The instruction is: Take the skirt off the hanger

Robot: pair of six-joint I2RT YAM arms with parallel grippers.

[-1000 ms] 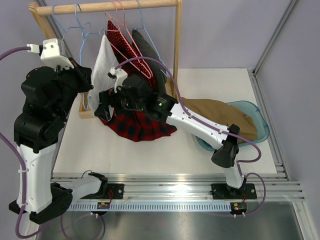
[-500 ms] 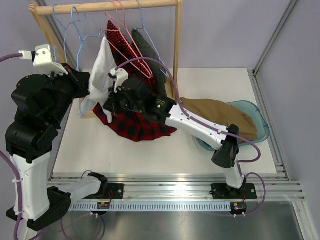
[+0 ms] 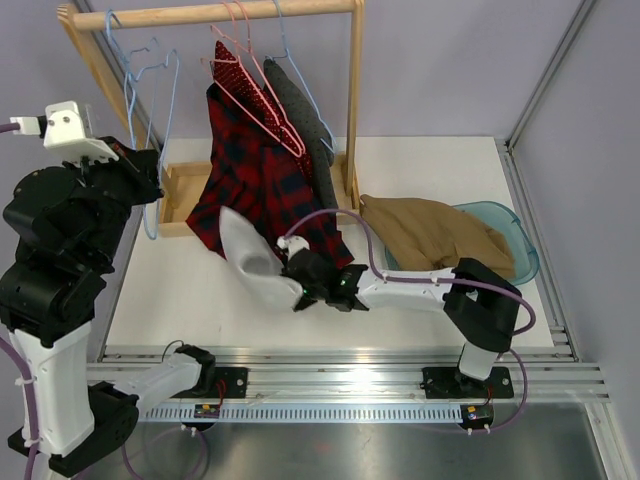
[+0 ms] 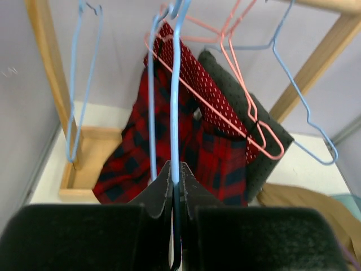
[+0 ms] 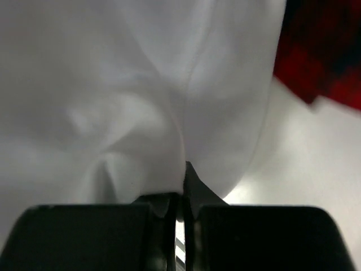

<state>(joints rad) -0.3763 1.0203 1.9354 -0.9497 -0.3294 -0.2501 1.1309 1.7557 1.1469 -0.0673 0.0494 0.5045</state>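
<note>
The white skirt [image 3: 245, 262] lies off the hanger, drawn down onto the table in front of the rack. My right gripper [image 3: 288, 278] is shut on a fold of it; the right wrist view is filled with the skirt's white cloth [image 5: 141, 84] rising from the closed jaws of the right gripper [image 5: 181, 179]. The bare light-blue wire hanger [image 3: 150, 120] still hangs from the wooden rail [image 3: 220, 13] at the left. My left gripper [image 4: 176, 176] is shut on the hanger's lower wire [image 4: 175, 84], pinched between both fingers.
A red plaid garment [image 3: 260, 180], a red dotted one on a pink hanger [image 3: 250, 85] and a dark grey one [image 3: 300, 110] hang on the rack. Another blue hanger [image 4: 76, 84] hangs at far left. A brown cloth [image 3: 430, 235] fills a teal basin [image 3: 520, 250] at right.
The white skirt has come off the blue hanger. My right gripper shut on it and pulled it down toward the table's front. My left arm drew the hanger leftward.
</note>
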